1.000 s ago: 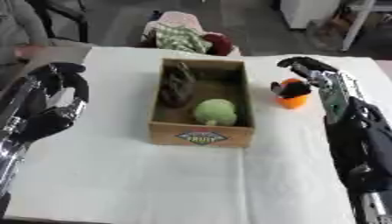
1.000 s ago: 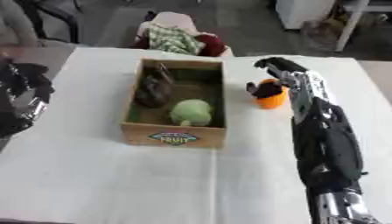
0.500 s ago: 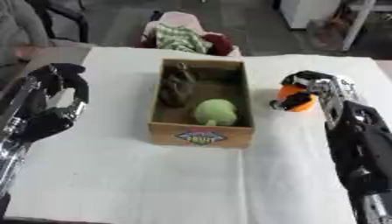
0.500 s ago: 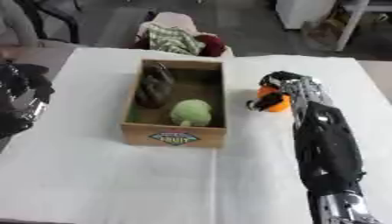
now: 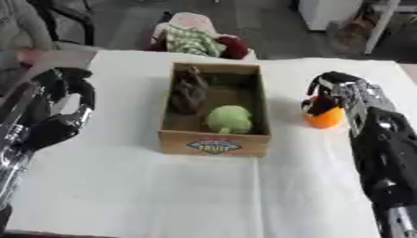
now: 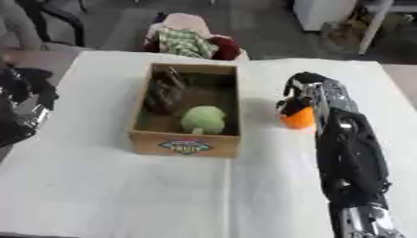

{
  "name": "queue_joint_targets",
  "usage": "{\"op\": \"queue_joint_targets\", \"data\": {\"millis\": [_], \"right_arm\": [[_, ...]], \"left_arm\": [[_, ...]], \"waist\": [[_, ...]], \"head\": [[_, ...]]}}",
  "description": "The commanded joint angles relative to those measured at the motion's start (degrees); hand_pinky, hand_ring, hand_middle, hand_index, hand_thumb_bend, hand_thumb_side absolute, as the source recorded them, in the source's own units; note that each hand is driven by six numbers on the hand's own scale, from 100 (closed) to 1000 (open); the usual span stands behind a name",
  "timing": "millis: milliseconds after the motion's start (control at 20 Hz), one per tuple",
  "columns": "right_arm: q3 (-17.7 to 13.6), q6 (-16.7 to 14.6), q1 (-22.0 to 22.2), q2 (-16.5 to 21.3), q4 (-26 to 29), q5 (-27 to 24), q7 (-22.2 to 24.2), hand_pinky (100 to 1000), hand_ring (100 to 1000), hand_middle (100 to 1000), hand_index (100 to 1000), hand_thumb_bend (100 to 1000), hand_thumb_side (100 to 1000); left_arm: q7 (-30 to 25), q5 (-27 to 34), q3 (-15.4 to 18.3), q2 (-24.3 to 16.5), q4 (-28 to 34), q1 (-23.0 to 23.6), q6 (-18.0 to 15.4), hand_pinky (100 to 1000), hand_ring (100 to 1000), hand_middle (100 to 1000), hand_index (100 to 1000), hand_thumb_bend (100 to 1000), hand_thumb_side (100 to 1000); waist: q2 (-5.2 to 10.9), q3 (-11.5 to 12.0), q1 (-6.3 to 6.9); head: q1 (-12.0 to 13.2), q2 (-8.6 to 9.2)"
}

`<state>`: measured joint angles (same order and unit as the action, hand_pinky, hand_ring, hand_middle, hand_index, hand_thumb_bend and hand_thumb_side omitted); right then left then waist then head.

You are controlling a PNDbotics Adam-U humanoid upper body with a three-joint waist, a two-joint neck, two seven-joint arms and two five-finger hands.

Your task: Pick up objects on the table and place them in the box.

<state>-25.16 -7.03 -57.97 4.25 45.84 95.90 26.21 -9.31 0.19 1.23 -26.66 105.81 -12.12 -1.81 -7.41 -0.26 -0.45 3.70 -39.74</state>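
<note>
Right hand [image 5: 338, 90] curled downward — left hand [image 5: 63, 100] idle, fingers curled

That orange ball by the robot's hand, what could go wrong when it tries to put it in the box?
The round orange ball could roll away, since the right hand only curls over its top. The cardboard box already holds a green round thing and a dark brown thing, so room is tight.

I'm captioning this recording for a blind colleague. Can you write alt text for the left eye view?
The robot's right hand curls over an orange object on a white table, right of a cardboard box holding a green round item and a dark brown item. The left hand idles at the left edge.
</note>
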Motion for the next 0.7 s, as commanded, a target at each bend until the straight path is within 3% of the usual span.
{"op": "queue_joint_targets", "data": {"millis": [50, 350, 550, 600, 650, 700], "right_arm": [[0.07, -0.43, -1.30, 0.66, 2.18, -2.49, -3.72, 218, 287, 661, 712, 100, 231], [1.20, -2.17, -2.28, 0.62, 4.00, -6.76, -7.04, 171, 252, 630, 697, 100, 217], [2.13, -2.97, -2.93, 0.44, 4.76, -7.85, -6.50, 227, 296, 657, 723, 100, 243], [2.43, -2.80, -2.91, 0.52, 4.37, -6.90, -5.33, 444, 526, 753, 806, 100, 410], [2.64, -2.75, -2.87, 0.59, 3.86, -5.47, -3.82, 531, 616, 789, 841, 100, 447], [2.73, -2.91, -2.71, 0.73, 3.03, -3.78, -1.68, 781, 883, 899, 919, 296, 534]], "left_arm": [[0.03, -0.19, 0.49, -0.97, 0.80, -0.40, -0.24, 799, 603, 556, 758, 146, 191], [0.05, -0.14, 0.54, -0.96, 0.82, -0.39, -0.23, 799, 604, 556, 758, 144, 191], [0.01, -0.06, 0.51, -0.95, 0.84, -0.41, -0.23, 799, 604, 556, 758, 144, 191], [-0.01, -0.04, 0.50, -0.95, 0.84, -0.43, -0.23, 799, 604, 556, 758, 143, 191], [-0.03, -0.03, 0.49, -0.96, 0.83, -0.44, -0.23, 799, 604, 556, 757, 143, 191], [-0.04, -0.03, 0.49, -0.99, 0.83, -0.41, -0.23, 799, 604, 555, 758, 143, 191]], "waist": [[0.91, -0.02, 0.22], [0.99, 0.00, 0.14], [1.08, 0.03, 0.06], [1.10, 0.04, 0.02], [1.12, 0.06, 0.01], [1.13, 0.07, 0.00]], "head": [[0.16, 0.43], [0.13, 0.31], [0.11, 0.21], [0.08, 0.21], [0.08, 0.22], [0.14, 0.26]]}}
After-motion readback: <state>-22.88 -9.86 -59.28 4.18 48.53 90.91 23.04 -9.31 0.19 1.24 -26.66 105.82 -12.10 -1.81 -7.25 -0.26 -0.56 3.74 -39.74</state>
